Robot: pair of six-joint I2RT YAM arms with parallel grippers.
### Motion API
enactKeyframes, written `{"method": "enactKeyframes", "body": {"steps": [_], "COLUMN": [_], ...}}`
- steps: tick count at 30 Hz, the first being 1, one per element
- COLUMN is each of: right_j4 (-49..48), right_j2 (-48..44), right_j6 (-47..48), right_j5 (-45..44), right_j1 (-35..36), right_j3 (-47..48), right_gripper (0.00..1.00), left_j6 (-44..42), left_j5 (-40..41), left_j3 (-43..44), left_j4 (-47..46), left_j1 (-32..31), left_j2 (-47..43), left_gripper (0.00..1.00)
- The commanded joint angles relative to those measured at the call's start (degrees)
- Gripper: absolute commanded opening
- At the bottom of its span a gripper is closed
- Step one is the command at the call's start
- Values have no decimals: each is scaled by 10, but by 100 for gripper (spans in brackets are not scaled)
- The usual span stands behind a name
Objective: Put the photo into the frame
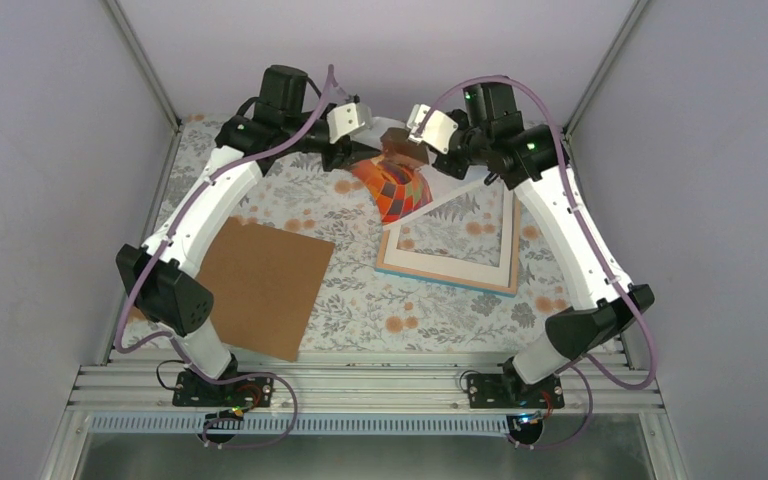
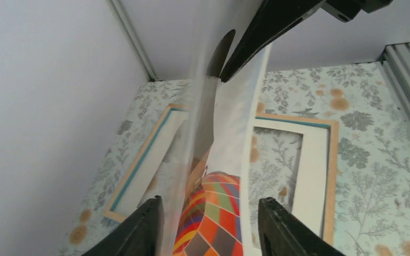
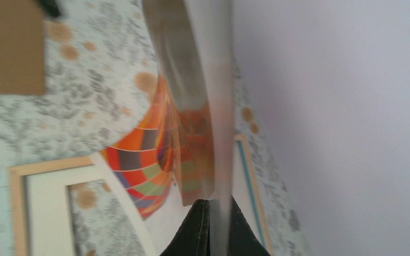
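Floral-patterned bench (image 1: 360,300) below – right fingers (image 3: 192,234) pinch the curled photo (image 1: 392,188) closed, over the frame (image 1: 440,279); left fingers (image 2: 141,229) stand apart either side of it.

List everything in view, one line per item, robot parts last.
photo: one, orange-red balloon print, held up and bent at the far middle
frame: one, turquoise rim with wood-coloured edges, flat on the table right of centre
mat: one, cream, inside the frame's edges
board: one, brown, flat on the left
tablecloth: one, pale floral, covering the table
arms: two, white and black, reaching to the far middle
left fingers: one pair, black, open on either side of the photo
right fingers: one pair, black, shut on the photo's edge
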State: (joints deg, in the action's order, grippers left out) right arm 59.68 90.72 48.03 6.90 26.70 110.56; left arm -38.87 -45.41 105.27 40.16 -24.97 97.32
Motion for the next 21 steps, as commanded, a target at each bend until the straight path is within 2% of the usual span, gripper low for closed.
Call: {"method": "enactKeyframes", "body": {"steps": [1,4,8,14,21], "right_j4": [-147,-209,-255,-328,-454], "right_j2": [-58,-82,-95,-102,-136], "right_j6": [14,43,95,183,248], "right_j5": [-117,-167,-212,-256,-288], "right_j1": [0,-3,-18,-43,-49], "right_j3": [-68,-115,-133,-131,-254], "right_gripper": [3,3,3,3,3], "left_j6": [68,107,162,230,248], "left_j5": [30,71,103,100,109], "left_j3": [6,27,28,56,55], "left_j4": [-72,-91,-131,-132,-123], "left_j1": [0,3,33,81,103], "left_j2": [19,39,48,76,83], "left_gripper": [58,76,95,100,100]}}
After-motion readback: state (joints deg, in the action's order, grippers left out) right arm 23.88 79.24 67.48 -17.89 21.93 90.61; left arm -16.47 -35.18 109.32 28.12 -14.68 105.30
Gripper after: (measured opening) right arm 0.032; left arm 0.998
